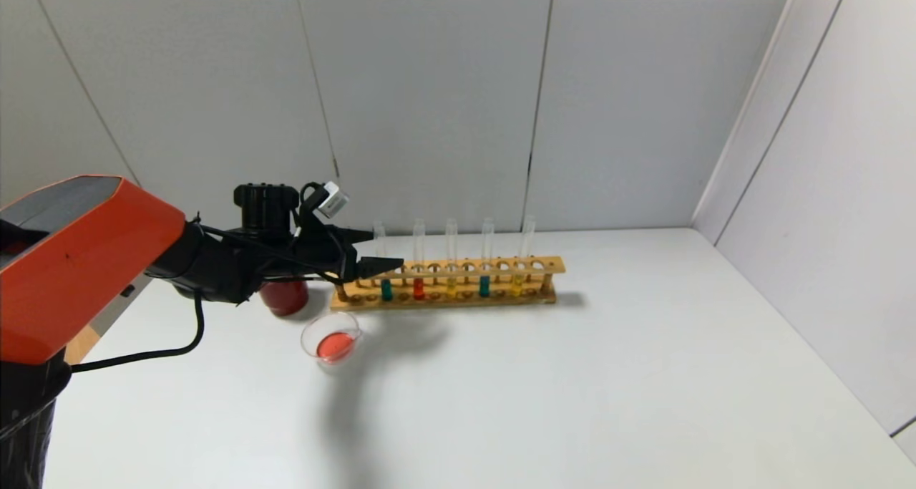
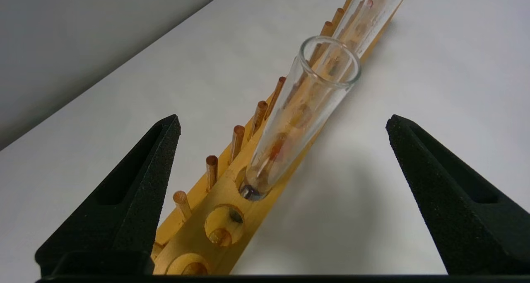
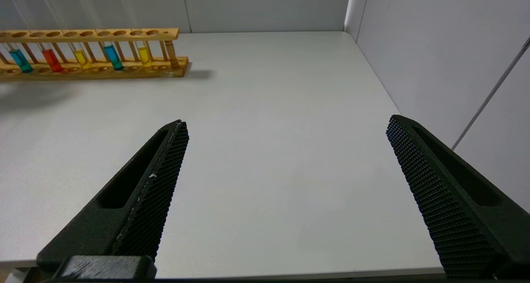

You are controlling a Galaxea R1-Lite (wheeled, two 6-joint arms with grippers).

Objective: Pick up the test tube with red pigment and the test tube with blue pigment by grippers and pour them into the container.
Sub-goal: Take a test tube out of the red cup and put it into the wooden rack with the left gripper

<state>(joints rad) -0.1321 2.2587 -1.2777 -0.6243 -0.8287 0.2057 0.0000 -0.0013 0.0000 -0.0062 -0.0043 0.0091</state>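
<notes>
A wooden rack holds several tubes. From its left end stand a teal-blue tube, an orange-red tube, a yellow one, a second teal-blue tube and a yellow one. My left gripper is open at the rack's left end. In the left wrist view its jaws stand wide on either side of the leftmost tube, not touching it. The clear glass container holds red liquid in front of the rack's left end. My right gripper is open and empty above bare table.
A dark red cup stands left of the rack, partly behind my left arm. The rack also shows in the right wrist view, far from the right gripper. Walls close off the back and the right side.
</notes>
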